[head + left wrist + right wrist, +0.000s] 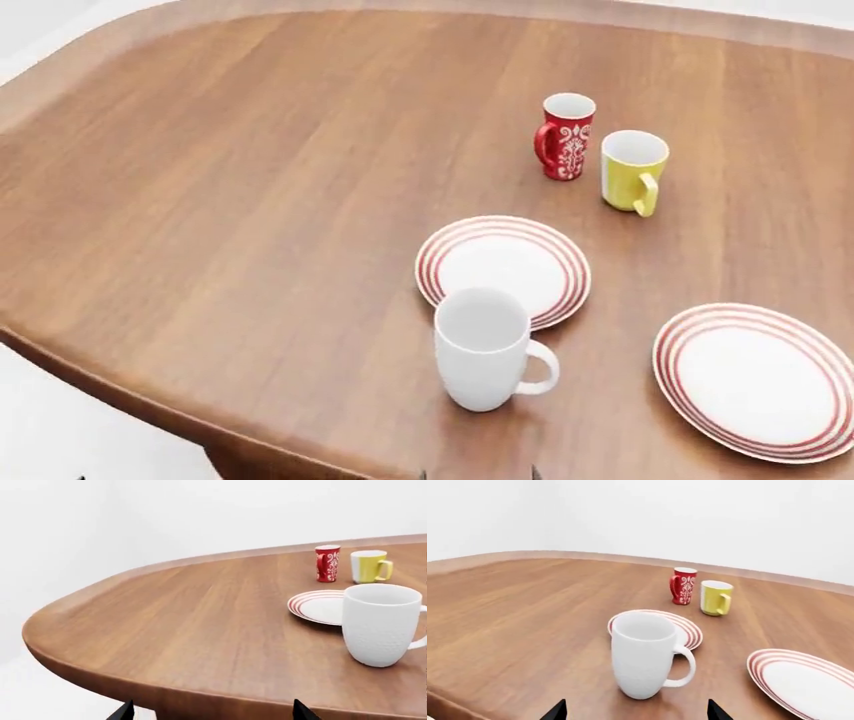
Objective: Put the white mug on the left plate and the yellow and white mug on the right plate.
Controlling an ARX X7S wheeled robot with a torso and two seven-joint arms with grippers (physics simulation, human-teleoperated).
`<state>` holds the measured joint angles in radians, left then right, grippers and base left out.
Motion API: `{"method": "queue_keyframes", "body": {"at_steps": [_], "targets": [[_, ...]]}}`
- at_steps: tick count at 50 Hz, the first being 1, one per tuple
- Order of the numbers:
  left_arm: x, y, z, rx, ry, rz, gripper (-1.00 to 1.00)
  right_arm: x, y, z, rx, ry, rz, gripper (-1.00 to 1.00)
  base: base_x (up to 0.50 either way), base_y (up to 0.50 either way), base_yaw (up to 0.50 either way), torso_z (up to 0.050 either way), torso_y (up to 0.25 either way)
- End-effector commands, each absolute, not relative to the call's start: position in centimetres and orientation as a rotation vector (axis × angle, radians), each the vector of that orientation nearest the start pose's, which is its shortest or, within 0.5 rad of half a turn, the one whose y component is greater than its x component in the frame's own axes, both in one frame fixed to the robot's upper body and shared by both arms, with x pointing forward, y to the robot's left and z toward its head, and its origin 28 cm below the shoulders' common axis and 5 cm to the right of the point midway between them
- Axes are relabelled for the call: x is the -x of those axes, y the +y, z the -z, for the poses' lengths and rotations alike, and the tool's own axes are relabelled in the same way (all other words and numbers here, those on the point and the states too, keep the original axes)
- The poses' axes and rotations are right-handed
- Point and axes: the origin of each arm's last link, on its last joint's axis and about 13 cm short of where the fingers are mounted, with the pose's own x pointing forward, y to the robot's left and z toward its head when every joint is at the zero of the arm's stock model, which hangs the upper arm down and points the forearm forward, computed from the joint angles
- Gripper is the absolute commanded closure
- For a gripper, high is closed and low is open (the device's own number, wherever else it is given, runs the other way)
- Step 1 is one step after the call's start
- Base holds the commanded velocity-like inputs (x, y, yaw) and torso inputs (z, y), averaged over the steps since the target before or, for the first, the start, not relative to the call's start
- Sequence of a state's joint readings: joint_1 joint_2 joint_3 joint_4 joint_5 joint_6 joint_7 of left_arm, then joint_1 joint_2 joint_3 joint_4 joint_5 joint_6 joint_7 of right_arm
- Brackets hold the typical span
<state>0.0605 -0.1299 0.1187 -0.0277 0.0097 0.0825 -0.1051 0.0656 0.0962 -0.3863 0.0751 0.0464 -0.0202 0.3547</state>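
White mug [482, 348] stands upright on the wooden table [227, 210], touching or just off the near rim of the left plate [503, 268]; yellow and white mug [633, 171] sits farther back beside the red floral mug [566, 135], right plate [755, 379] bare. Left gripper [210, 712] and right gripper [637, 711] both spread, holding nothing, only fingertips visible. Risks: a low approach could clip the plate rim or tip the tapered mug, and reaching for yellow could knock red.

Bright, even light fills all three rendered views, with a washed-out white backdrop and no visible lamp. The white mug [483, 348] casts only a faint, soft-edged shadow on the wooden table [240, 200], whose grain shows a mild sheen without harsh glare. Focus is sharp from edge to edge, though slight softness marks the distant red mug [327, 563].
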Motion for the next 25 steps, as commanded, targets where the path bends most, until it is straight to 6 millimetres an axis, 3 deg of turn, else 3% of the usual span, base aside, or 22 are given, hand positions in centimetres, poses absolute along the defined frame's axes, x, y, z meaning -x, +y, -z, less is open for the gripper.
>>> {"method": "queue_keyframes", "body": {"at_steps": [1,25], "targets": [[-18.90,21.24,-0.15,-0.122,-0.006,0.048,-1.00,-21.16,-4.31,-1.14,0.063,-0.034,-0.042,-1.00,0.00,0.00,0.00,0.000,0.000],[-19.07,21.84,-1.06,-0.112,-0.029,0.021,-1.00,-20.86,-5.09,-1.47,0.052,-0.068,0.041,-1.00,0.12,-0.46,0.00,0.000,0.000]]}}
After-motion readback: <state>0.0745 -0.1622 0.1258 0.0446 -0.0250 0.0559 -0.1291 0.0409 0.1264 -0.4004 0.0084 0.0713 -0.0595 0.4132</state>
